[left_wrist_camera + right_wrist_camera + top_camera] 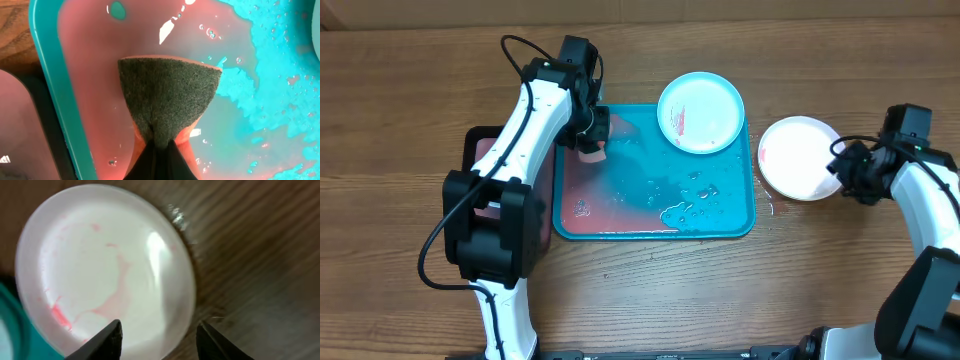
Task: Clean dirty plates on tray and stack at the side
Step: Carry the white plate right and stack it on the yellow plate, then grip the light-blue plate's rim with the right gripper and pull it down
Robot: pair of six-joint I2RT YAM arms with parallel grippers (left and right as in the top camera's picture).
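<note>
Teal-blue rectangular plastic tray (655, 236) mid-desk, wet, pink-stained. Left gripper (592, 130) clamped on grey-faced orange sponge (167, 95). Right gripper (160, 327) jaws apart at smeared white round plate (105, 265), toward right edge. Keep sponge flat; steady plate first.

Brown wood-grain table (400, 60) w/ even light.

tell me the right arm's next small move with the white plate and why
Probably move left to the other white plate, on the tray, and close on its rim. The right gripper is open with the right-hand plate's rim below its fingers, red smears show on the plate, and the left gripper holds the sponge on the tray, ready for scrubbing.
</note>
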